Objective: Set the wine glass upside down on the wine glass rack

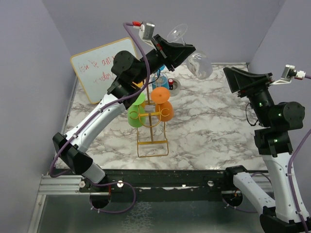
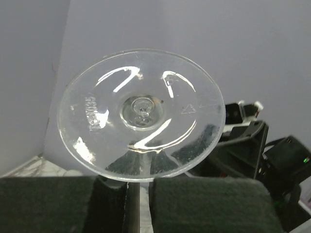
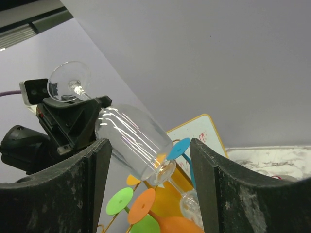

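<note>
Only the top view takes in the whole marbled worktop [image 1: 209, 121], with a whiteboard [image 1: 97, 68] leaning at its far left corner; the red writing on it is too faint to read. The wine glass rack [image 1: 149, 114] stands left of the middle, its rectangular base toward the near edge. Green, orange and blue coloured glasses [image 1: 161, 97] hang on its hooks. In the right wrist view the rack is cut off at the bottom edge, so its gold top, the round coloured feet and parts of the orange bowls show.

The wine glass [image 1: 198, 65] is clear and is held in the air over the far edge of the worktop. In the top view it sits right of the rack's top and apart from it. It is tilted, foot up and to the far left, bowl lower with the rim toward the right edge. In the right wrist view the rim overlaps the blue foot, and whether they touch cannot be told. The left wrist view shows the foot's underside with raised lettering; the bowl is hidden behind it.

The left pincer [image 2: 140, 204] is clamped on the stem just under the foot, its pads nearly together. The right pincer [image 3: 150, 194] hangs over the far right corner, fingers wide apart, gripping nothing.
</note>
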`<state>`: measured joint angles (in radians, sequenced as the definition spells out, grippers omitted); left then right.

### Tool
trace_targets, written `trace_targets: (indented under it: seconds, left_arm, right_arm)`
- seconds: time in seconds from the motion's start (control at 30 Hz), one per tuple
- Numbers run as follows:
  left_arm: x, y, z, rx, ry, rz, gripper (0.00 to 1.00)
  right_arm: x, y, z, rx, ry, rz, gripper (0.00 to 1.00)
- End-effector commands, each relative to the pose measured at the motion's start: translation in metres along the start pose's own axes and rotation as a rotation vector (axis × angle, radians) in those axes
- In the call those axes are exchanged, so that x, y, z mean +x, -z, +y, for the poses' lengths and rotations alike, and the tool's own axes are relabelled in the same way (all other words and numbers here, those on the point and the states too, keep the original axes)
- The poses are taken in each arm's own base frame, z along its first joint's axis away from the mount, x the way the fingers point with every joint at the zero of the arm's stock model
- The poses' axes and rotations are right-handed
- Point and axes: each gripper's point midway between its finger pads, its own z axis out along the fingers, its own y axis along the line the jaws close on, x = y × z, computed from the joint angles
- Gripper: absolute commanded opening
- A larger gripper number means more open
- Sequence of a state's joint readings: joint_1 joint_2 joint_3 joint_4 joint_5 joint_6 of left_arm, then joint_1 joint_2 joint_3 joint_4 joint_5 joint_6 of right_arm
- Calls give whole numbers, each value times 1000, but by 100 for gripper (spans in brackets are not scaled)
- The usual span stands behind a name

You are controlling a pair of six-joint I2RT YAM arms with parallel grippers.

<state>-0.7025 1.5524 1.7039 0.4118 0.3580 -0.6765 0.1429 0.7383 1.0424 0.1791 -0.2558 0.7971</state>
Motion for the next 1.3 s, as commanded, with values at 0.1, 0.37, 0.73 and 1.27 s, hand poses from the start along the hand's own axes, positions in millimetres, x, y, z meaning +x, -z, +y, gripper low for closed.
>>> trace_targets:
  seconds: [0.1,0.37,0.73,1.27]
  left_arm:
    - [8,18,-8,83,-387,90,0]
    - [39,27,-17,245,-667,165,0]
    - [92,24,-34,329,-902,278,0]
    - [105,26,-31,308,-1045,301,0]
  right_arm:
    - [11,8,22,4,-4,209,70]
    - [25,13,72,-260,-23,376,61]
    - [33,7,94,-400,-107,520,61]
    - [50,2,76,-295,-213,608,26]
